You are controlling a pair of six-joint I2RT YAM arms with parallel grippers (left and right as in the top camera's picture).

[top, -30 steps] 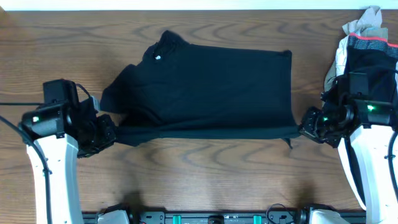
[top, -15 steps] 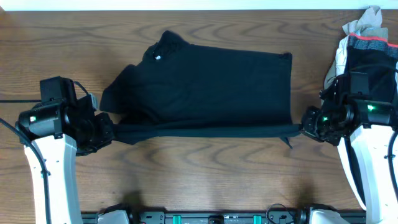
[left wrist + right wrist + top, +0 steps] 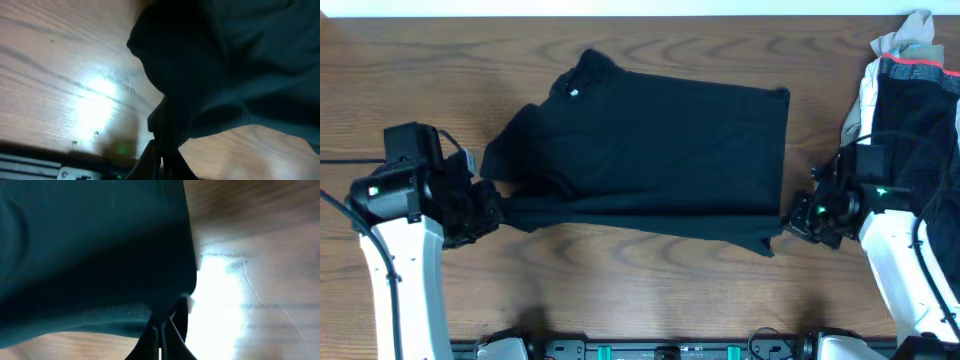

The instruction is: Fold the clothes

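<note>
The black shirt [image 3: 650,150] lies spread across the middle of the tabletop [image 3: 640,300], collar end toward the left. Its near edge is gripped at both ends, apparently so the fabric can be carried over as one straight fold. The left pincer [image 3: 496,212] is closed on the near edge at the sleeve end. The right pincer [image 3: 788,222] is closed on the near hem corner. Further clothes [image 3: 910,90] are piled at the far right, apart from the shirt.

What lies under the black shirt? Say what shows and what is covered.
Wooden table shows all round the black shirt and under its near edge, pinched by the left gripper and right gripper. Beneath the spread middle, the cloth hides everything.
</note>
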